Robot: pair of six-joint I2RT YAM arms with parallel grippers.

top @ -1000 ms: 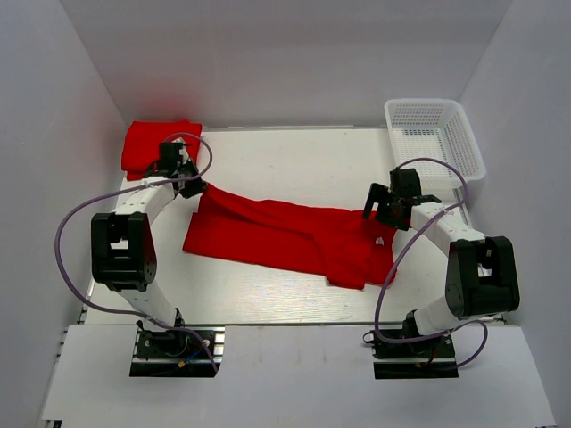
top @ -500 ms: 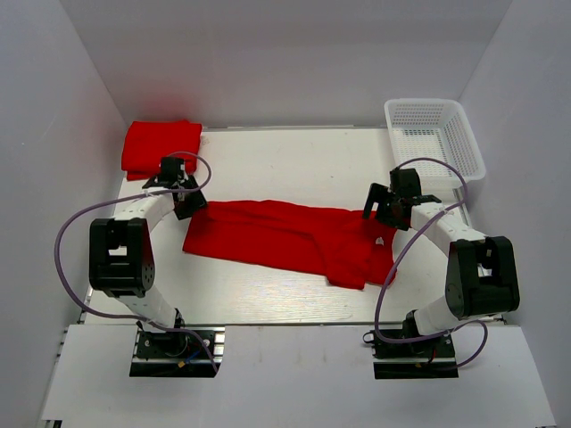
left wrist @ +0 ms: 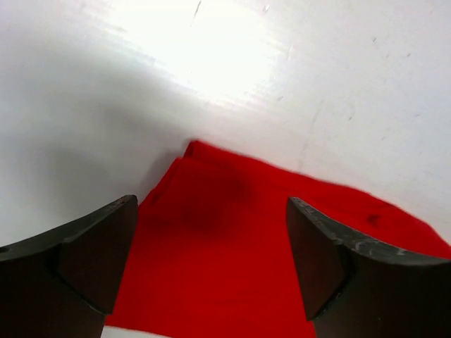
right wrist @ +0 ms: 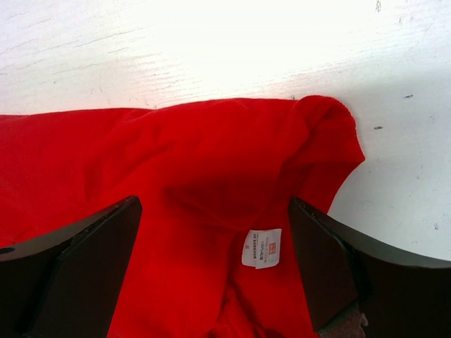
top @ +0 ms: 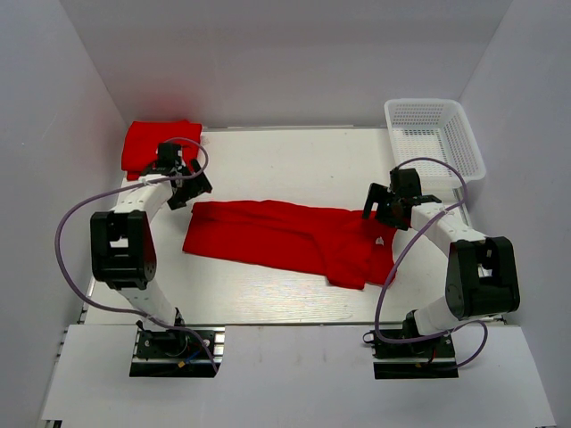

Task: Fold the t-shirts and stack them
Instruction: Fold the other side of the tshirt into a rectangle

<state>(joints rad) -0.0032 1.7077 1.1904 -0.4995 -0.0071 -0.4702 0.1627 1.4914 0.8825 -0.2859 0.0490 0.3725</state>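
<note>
Noted red shirt lying as a long band across the middle of the table, already narrowed lengthwise, bulkier and rumpled at its right end. Noted a folded shirt at the table's far left corner and a white basket at the far right, both well apart from the work.

Left gripper: read as spread wide, holding nothing, hanging above the band's left end. Red cloth seen between the fingers in the wrist view, not touching them. Right gripper: likewise spread wide and empty, above the collar end, with the white label low between the fingers.

Judged next step: pinch both ends and fold the band across.

Risks from here:
- Could pinch only the top layer on the left, given layers stacked at that end. Would peel the lengthwise fold open on lifting.
- Could come down short of the left edge and close on bare table.
- Could catch a bunched lump on the right rather than a clean edge — would drag a wrinkle into the fold and leave a lopsided bundle.
- Could lift the two ends unevenly — would skew the band and spoil stacking on the folded shirt.
</note>
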